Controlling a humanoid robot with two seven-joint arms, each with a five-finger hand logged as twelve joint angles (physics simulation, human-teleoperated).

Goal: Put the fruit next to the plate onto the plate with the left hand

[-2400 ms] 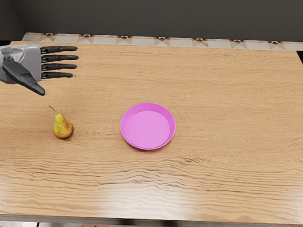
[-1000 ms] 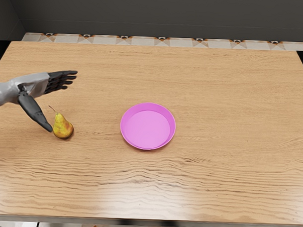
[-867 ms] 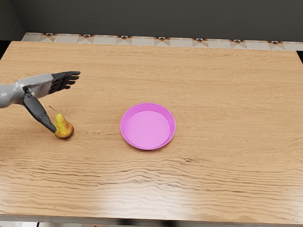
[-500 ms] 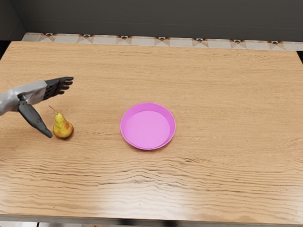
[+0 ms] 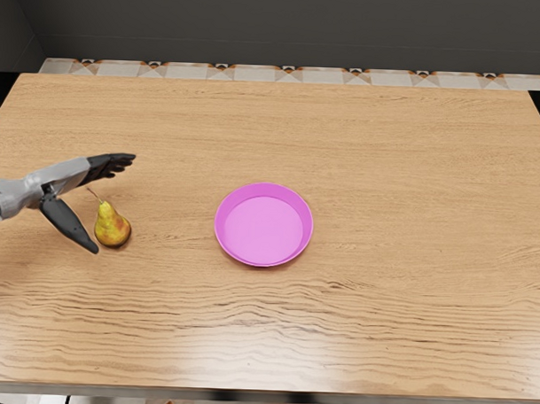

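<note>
Pear (image 5: pixel 112 226) stands upright on the table (image 5: pixel 387 153), well to the left of the plate (image 5: pixel 219 225) and roughly level with it, with bare wood between the two. It is yellow with a reddish flush low on its side. Its thin stem leans up and away from the plate, and the tip is too fine to follow where it nears the hand.

The left hand (image 5: pixel 63 181) sits on the pear's far side from the plate, open wide and holding nothing. Its dark fingers (image 5: pixel 112 164) reach out flat, above and behind the pear, pointing toward the plate's side of the table. The thumb (image 5: pixel 72 228) angles down to the wood just beside the fruit. From this angle I cannot tell whether the thumb tip touches the pear or stops just short of it. Only the grey wrist and a short stretch of forearm show, as the picture's left edge cuts off the arm.

The pink, round, shallow plate holds nothing. The table's near edge shows along the bottom of the view.
</note>
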